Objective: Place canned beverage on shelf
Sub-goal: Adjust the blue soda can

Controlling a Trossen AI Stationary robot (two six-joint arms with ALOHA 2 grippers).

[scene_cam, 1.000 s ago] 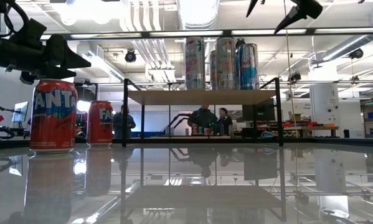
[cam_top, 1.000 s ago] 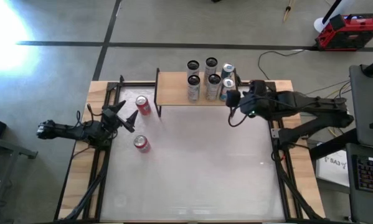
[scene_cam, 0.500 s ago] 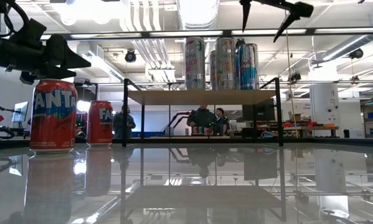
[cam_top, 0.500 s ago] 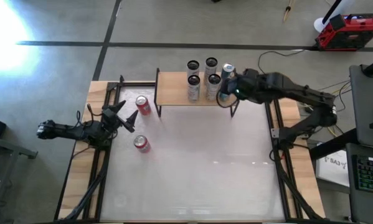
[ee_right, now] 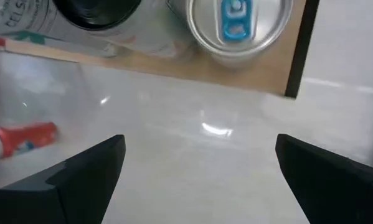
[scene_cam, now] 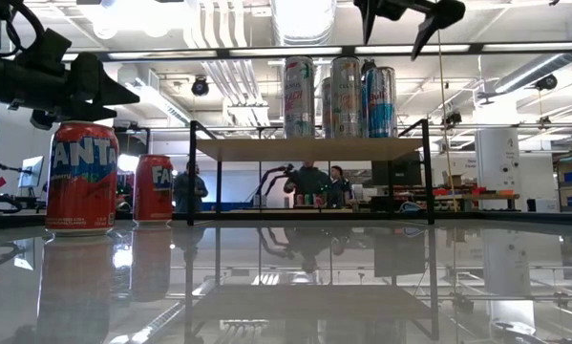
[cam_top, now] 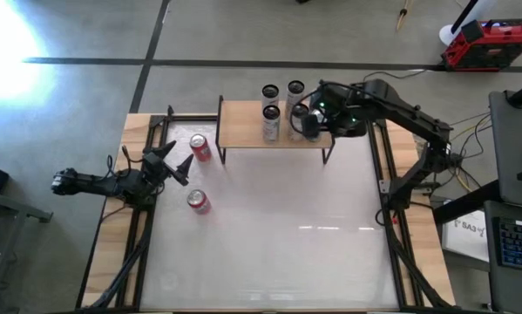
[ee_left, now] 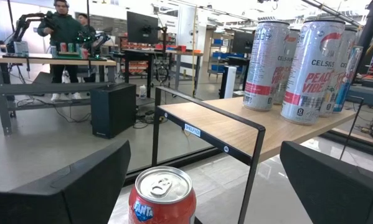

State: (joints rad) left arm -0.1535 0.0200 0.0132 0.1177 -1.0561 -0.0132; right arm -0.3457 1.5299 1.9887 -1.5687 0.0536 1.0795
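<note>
The shelf (cam_top: 243, 126), a tan wooden top on thin black legs, stands at the table's far middle. Several tall cans (cam_top: 282, 109) stand on its right half. Two red Fanta cans stand upright on the table at the left, one beside the shelf (cam_top: 199, 146) and one nearer (cam_top: 198, 201). My left gripper (cam_top: 175, 160) waits open at the left edge, level, facing the far red can (ee_left: 161, 196). My right gripper (scene_cam: 393, 43) hangs open above the shelf's right end, slanting down over a silver can with a blue tab (ee_right: 239, 22). It holds nothing.
Black metal rails (cam_top: 387, 174) and wooden strips run along the table's left and right sides. The glossy white tabletop (cam_top: 278, 235) has free room in its middle and near half. People stand at benches (ee_left: 61, 25) in the room beyond.
My right gripper has shifted slightly from beside the shelf's near right corner toward the left, over the cans at the shelf's right end. It has tipped more steeply downward and stays open. The cans have not moved.
</note>
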